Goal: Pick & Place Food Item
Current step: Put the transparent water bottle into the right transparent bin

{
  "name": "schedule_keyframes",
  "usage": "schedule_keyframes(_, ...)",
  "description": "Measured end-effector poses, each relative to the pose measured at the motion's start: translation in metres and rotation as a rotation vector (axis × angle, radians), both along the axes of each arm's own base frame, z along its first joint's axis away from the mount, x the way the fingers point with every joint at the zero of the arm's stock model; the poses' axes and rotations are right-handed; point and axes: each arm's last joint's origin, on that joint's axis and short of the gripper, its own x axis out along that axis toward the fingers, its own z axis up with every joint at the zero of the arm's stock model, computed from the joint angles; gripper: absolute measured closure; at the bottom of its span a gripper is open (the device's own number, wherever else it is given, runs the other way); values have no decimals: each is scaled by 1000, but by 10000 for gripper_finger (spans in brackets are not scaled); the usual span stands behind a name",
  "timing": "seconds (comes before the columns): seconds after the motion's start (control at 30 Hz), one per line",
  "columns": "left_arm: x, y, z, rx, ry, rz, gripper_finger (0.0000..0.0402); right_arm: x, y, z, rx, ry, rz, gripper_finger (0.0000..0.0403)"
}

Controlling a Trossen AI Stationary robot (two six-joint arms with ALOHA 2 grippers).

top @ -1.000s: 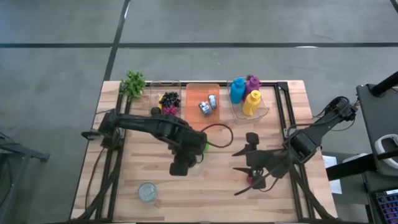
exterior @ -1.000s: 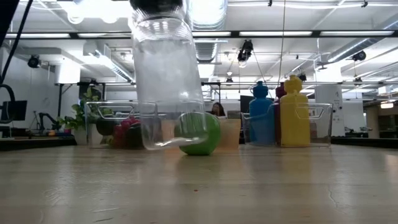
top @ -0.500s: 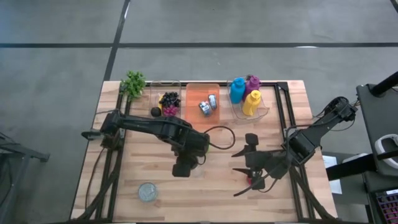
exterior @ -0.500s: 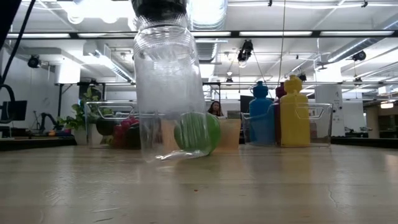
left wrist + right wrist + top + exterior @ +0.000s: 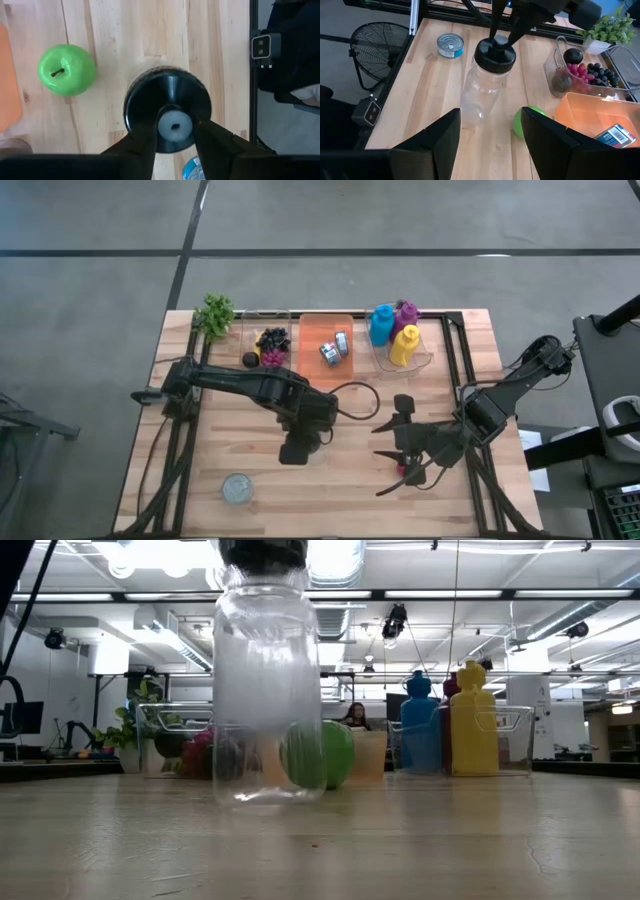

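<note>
A clear plastic jar (image 5: 268,700) with a black lid (image 5: 167,107) is upright near the table's middle. My left gripper (image 5: 297,448) is above it, opening around the lid's white knob. The jar also shows in the right wrist view (image 5: 481,95). A green apple (image 5: 322,754) rests on the table just beyond the jar and also shows in the left wrist view (image 5: 66,69). My right gripper (image 5: 395,452) is open and empty at the table's right, its fingers slanting down and pointing toward the jar. My left gripper is letting go of the small white knob (image 5: 174,125) at the middle of the jar's black lid between its two fingers (image 5: 142,145). The fingers come from above, pointing down. The jar is upright below them, its bottom (image 5: 268,798) at the table top; whether it rests there I cannot tell.
Along the far edge stand a plant (image 5: 214,312), a clear bin of grapes and dark fruit (image 5: 270,342), an orange bin (image 5: 325,340) with cans, and a clear bin with blue, purple and yellow bottles (image 5: 398,335). A tin can (image 5: 237,488) sits near the front left.
My left gripper has barely moved. The jar was tilted and clear of the table; it has swung upright and its bottom has come down to the table top in front of the apple.
</note>
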Motion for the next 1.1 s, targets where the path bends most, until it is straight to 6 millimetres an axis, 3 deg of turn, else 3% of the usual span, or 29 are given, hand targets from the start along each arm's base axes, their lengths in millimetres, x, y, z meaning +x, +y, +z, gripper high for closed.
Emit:
schedule_keyframes(0.3, 1, 0, 1, 0, -17, -5, 226, 0, 0, 0, 0, 0, 0, 197)
schedule_keyframes(0.57, -10, 9, 20, 1, -61, -8, 203, 0, 0, 0, 1, 0, -1, 197)
schedule_keyframes(0.8, -53, 18, 61, 61, -133, 27, 195, 0, 0, 0, 3, 1, -2, 197)
schedule_keyframes(1.1, -113, 2, 91, 227, -351, 50, 212, 0, 0, 0, 3, 0, -2, 197)
